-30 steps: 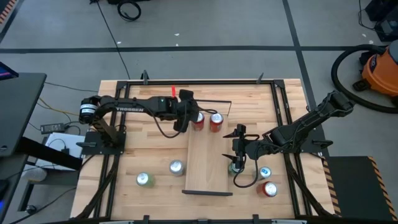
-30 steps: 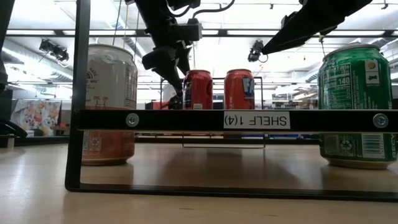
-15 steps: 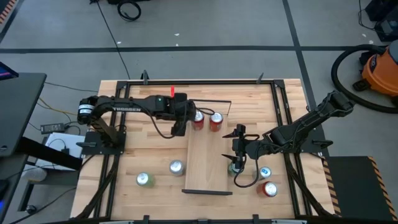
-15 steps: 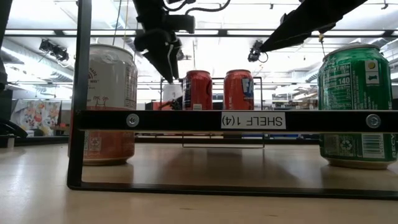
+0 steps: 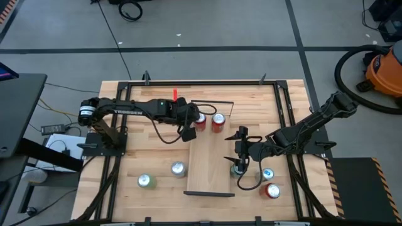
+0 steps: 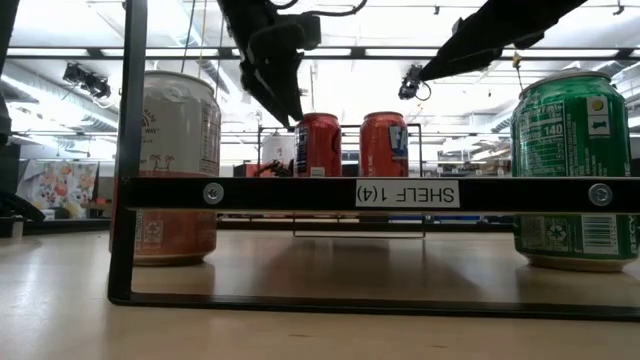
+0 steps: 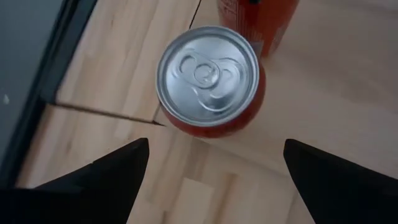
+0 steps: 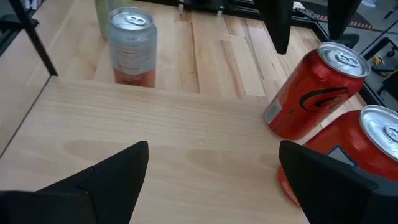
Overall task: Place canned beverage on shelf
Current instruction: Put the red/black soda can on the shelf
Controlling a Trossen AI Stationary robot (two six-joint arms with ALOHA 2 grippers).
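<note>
Centre frame, the long light-wood plank shelf (image 5: 210, 160) carries two red aluminium cans (image 5: 200, 120) at its upper end. The left gripper (image 5: 186, 130) and the right gripper (image 5: 238, 164) are both spread wide, holding nothing.

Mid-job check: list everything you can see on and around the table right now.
Shelf: 1, light wood with black end rails, table centre.
Red cans: 2, red, side by side at the shelf's far end.
Left cans: 2, green and silver-orange, on the table.
Right cans: 3, green, pale blue, red, on the table.
Table: 1, slatted wood.
Vacuum: 1, orange, on the floor.
Left tool: open, by the red cans.
Right tool: open, at the shelf's right edge.
</note>
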